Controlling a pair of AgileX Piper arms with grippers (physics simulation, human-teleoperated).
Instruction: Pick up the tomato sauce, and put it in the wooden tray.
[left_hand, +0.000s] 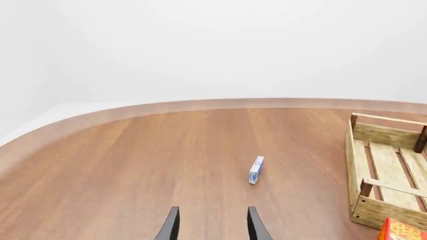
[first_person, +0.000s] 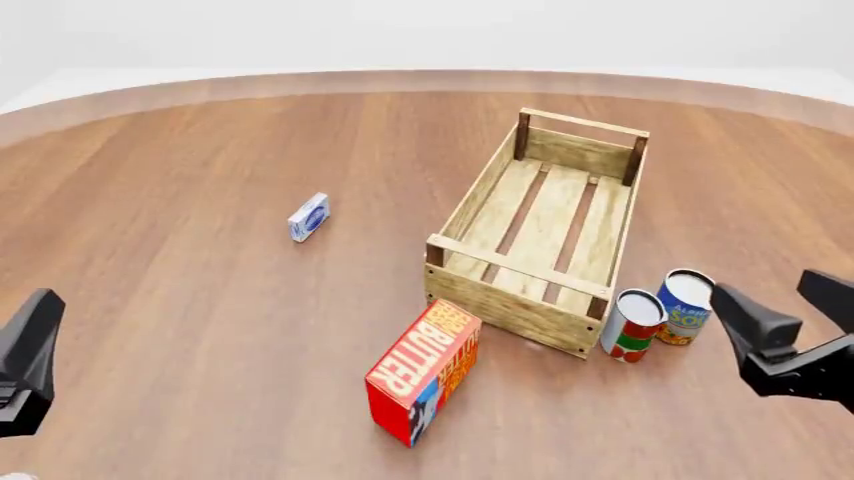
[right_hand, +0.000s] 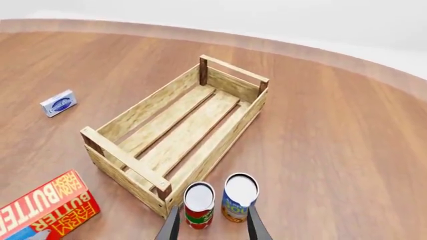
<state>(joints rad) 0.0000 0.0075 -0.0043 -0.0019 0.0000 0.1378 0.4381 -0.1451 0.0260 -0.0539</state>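
Observation:
The tomato sauce (first_person: 631, 325) is a small upright can with a silver top and a red, white and green label. It stands on the table just outside the near right corner of the wooden tray (first_person: 514, 305). In the right wrist view the tomato sauce (right_hand: 199, 205) shows just ahead of my open right gripper (right_hand: 215, 223), close to one finger, not held. From the front, my right gripper (first_person: 790, 305) hovers to the right of both cans. My left gripper (left_hand: 213, 221) is open and holds nothing, low at the table's near left (first_person: 27, 360). The wooden tray (right_hand: 143, 107) has nothing in it.
A blue and yellow-orange can (first_person: 685, 307) stands touching or nearly touching the tomato sauce on its right, also seen from the right wrist (right_hand: 239, 196). A red butter box (first_person: 424, 372) lies in front of the tray's near left corner. A small blue-white box (first_person: 308, 217) lies left of the tray.

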